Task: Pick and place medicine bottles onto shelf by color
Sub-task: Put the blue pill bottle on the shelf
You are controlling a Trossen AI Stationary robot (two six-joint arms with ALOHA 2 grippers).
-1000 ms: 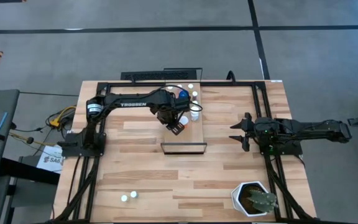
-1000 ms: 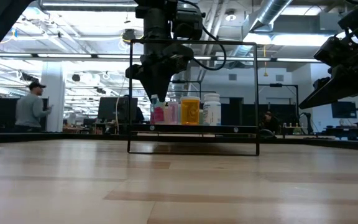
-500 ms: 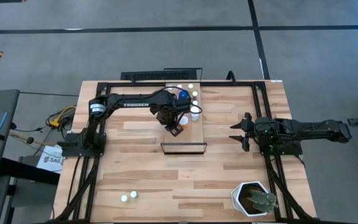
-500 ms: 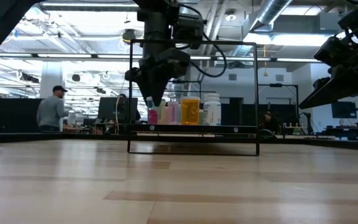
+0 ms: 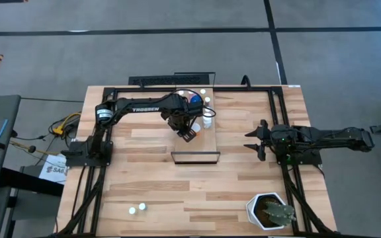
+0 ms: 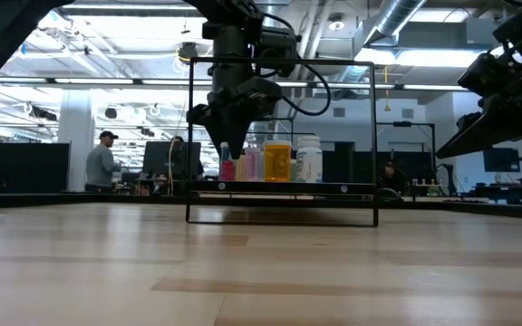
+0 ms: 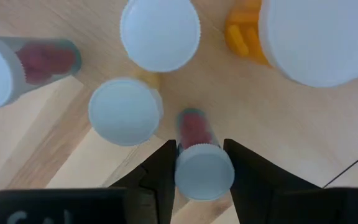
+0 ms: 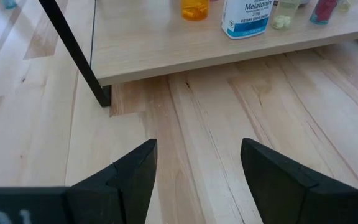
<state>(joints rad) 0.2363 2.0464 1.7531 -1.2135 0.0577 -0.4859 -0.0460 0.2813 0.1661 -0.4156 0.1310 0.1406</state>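
Pinching a small pink-bodied, white-capped medicine bottle (image 7: 202, 163) between its two dark fingers (image 7: 160, 171), the left tool (image 5: 188, 134) hangs over the long light-wood shelf with a dark rim (image 5: 207, 141), near the middle of the shelf's left edge. Low view: the left tool (image 6: 227, 149) points down just above the shelf surface (image 6: 284, 187), at the left end of a row of standing bottles. That row includes a pink bottle (image 6: 246, 165), an orange bottle (image 6: 277, 161) and a taller white bottle (image 6: 309, 159). Left wrist view: two further white caps (image 7: 125, 111) stand close beside the held bottle, apart from it.

Right tool (image 5: 256, 141): fingers spread wide, holding nothing, poised over the plank desk (image 5: 144, 182) to the right of the shelf, well apart from it. Two small white-capped bottles (image 5: 137, 208) remain on the desk near its front left corner. White hexagonal plant pot (image 5: 268, 211): front right corner of the desk.
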